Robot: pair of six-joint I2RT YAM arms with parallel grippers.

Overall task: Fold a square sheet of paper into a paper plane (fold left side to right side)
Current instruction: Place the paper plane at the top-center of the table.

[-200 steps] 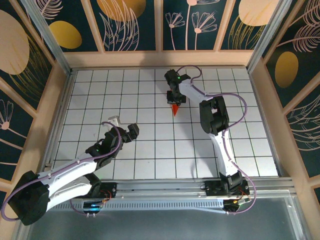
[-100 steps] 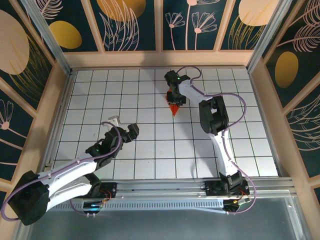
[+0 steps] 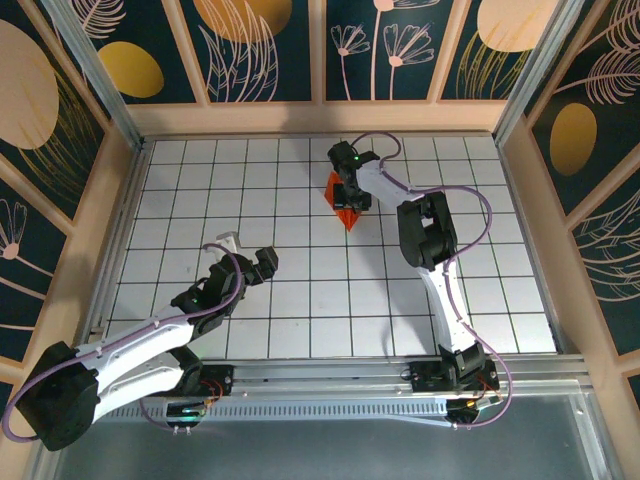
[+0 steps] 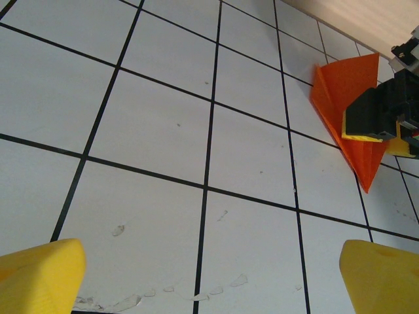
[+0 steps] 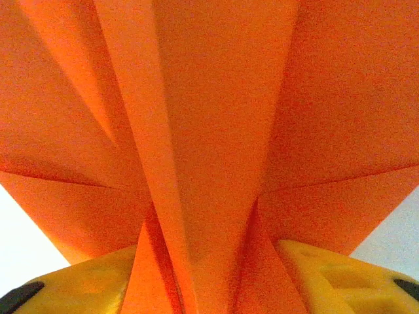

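Top-down overview; both wrist views facing paper plane [image 4: 334, 98], right closest

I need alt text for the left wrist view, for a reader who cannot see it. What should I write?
An orange paper plane rests at the upper right of the white gridded table, with the right tool over its right side. The left tool is open, its two yellow fingers in the bottom corners.

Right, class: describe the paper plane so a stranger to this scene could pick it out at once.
Start from the white gridded table and look towards its far edge, near the middle. There, under the right gripper, is the paper plane: a pointed dart with fanned creases, the one bright orange thing on the tiles.
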